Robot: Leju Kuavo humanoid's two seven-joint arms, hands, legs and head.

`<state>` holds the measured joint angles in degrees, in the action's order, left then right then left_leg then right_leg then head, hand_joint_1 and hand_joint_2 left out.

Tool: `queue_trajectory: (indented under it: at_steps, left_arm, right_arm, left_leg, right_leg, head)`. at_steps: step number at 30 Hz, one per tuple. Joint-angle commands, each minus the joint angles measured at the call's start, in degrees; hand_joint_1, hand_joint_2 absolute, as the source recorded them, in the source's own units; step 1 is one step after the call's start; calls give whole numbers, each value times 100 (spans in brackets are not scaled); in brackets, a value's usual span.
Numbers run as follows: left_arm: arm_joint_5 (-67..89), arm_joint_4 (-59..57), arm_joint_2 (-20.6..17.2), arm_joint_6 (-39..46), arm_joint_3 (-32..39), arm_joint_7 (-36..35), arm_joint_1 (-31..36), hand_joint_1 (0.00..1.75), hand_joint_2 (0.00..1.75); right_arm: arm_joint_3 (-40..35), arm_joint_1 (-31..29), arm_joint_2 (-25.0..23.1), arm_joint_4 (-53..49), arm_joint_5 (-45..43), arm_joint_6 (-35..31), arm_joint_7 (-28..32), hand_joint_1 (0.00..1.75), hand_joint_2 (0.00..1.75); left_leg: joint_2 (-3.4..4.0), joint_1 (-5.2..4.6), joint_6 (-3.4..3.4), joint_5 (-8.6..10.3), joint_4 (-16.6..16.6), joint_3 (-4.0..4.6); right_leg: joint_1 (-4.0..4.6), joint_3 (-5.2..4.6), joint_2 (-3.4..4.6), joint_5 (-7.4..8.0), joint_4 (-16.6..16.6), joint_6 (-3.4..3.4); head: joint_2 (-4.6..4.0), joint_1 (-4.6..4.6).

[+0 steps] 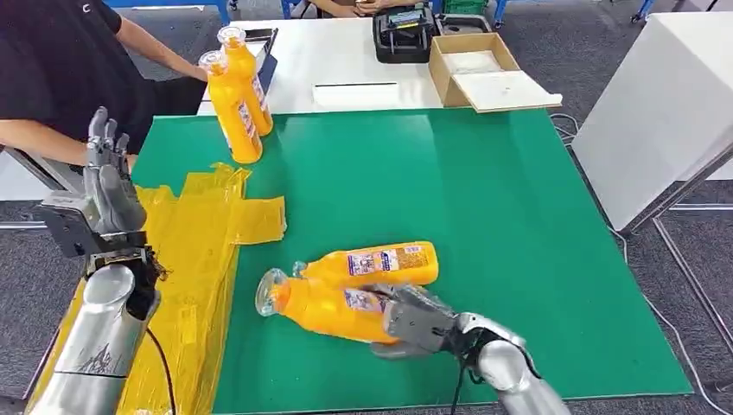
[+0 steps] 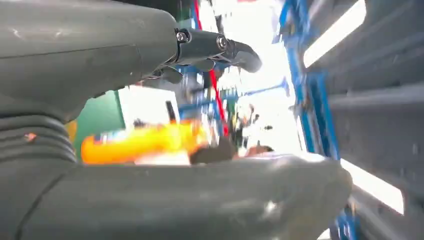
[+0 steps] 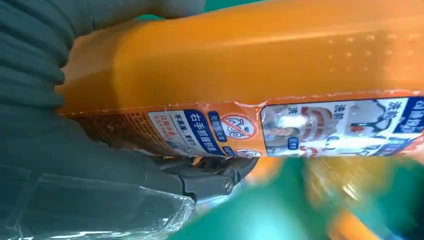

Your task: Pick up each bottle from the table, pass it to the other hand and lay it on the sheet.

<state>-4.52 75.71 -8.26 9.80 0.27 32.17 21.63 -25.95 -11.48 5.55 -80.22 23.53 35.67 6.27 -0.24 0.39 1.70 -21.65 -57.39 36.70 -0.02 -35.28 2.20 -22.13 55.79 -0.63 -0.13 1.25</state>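
Surface: green tabletop (image 1: 484, 225), with a white table behind it.
Bottles: four orange ones. One lies on the near part of the tabletop, the held bottle (image 1: 324, 309) lifted in front of and above it. Two far bottles (image 1: 238, 95) stand together at the far left corner.
Sheet: yellow sheet (image 1: 203, 238) crumpled along the left side of the green, with no bottle on it.
Right hand: right hand (image 1: 415, 322) is wrapped around the base end of the held bottle, which is lifted off the tabletop.
Right wrist view: close-up of the held bottle's label (image 3: 280, 127), with a dark finger (image 3: 210, 182) curled under the bottle.
Left hand: left hand (image 1: 108, 173) is raised above the sheet, fingers spread and upright, holding nothing.
Left wrist view: blurred; an orange bottle shows between the thumb and fingers, well beyond them.
Others: a person in black (image 1: 60, 60) sits at the far left; a cardboard box (image 1: 480, 69) is on the white table.
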Motion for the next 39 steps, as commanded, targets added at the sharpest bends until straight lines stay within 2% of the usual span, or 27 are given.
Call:
queue_trajectory:
  at_steps: [1, 4, 6, 9, 12, 15, 19, 24, 27, 29, 39]
  left_arm:
    - [-146, 154, 178, -334, -582, -184, 134, 0, 175]
    - [-160, 128, 182, -331, -616, -190, 164, 0, 175]
    - [-307, 200, 157, -384, -662, -143, 112, 0, 175]
    - [-427, 219, 135, -407, -851, -110, 183, 0, 175]
    - [-557, 96, 162, -415, -992, -122, 363, 0, 175]
    - [-809, 27, 288, -488, -1134, -168, 549, 0, 175]
    - [-1524, -81, 545, -779, -1241, -330, 752, 0, 175]
    - [-1880, 98, 578, -1033, -1276, -479, 551, 0, 175]
    - [-2432, 173, 681, -1408, -1332, -855, 447, 0, 175]
    - [-2455, 217, 730, -1363, -1350, -887, 436, 0, 175]
    - [-2440, 401, 744, -1260, -1307, -950, 312, 0, 175]
  right_arm:
    - [696, -408, 355, -691, -342, -408, -654, 175, 175]
    - [652, -445, 302, -573, -277, -482, -627, 175, 175]
    - [683, -568, 152, -389, -190, -790, -675, 175, 175]
    - [769, -1201, 61, 266, -127, -1227, -808, 175, 175]
    - [889, -1611, 22, 635, -217, -1345, -780, 175, 175]
    - [947, -2145, -52, 1084, -516, -1523, -732, 175, 175]
    - [788, -2658, -388, 1305, -1018, -1823, -629, 175, 175]
    - [403, -2627, -354, 1242, -1210, -2129, -658, 175, 175]
    - [-79, -2705, -614, 1402, -1281, -2374, -682, 175, 175]
    - [-379, -2769, -762, 1502, -1327, -2401, -763, 175, 175]
    - [-549, -2704, -764, 1245, -1500, -2514, -884, 175, 175]
  left_leg:
    - [-19, -6, -4, -2, -5, 7]
    - [-11, -6, -5, -4, -5, 10]
    - [-14, -9, -8, -7, -7, 12]
    - [-1, -9, -8, -6, -5, 16]
    - [7, -7, -7, -5, -9, 26]
    - [-10, -5, -5, 4, -7, 30]
    - [-3, -9, 2, 6, -19, 38]
    - [-1, -4, 3, 13, -1, 35]
    - [7, -7, 1, 9, -2, 30]
    - [17, -7, 1, 8, -3, 35]
    - [0, -2, 5, 15, -3, 60]
  right_leg:
    - [-4, 0, -34, -8, 4, 6]
    - [-6, -1, -27, -7, 4, 5]
    - [-10, -4, -34, -12, 9, 5]
    - [-11, -14, -19, -8, 9, 3]
    - [-10, -22, -12, -3, 12, 4]
    - [-8, -26, -29, -1, 9, 1]
    - [-11, -33, -28, 1, 22, -2]
    - [-6, -30, -16, 11, 2, 1]
    - [-9, -28, -12, 8, 5, 2]
    - [-9, -33, -2, 11, 5, 1]
    - [-3, -52, -16, 12, 6, 1]
  head:
    - [0, 0]
    - [0, -2]
    - [0, 0]
    - [0, 0]
    - [0, 0]
    - [0, -2]
    - [0, 2]
    - [0, 2]
    - [0, 0]
    - [0, 2]
    - [0, 2]
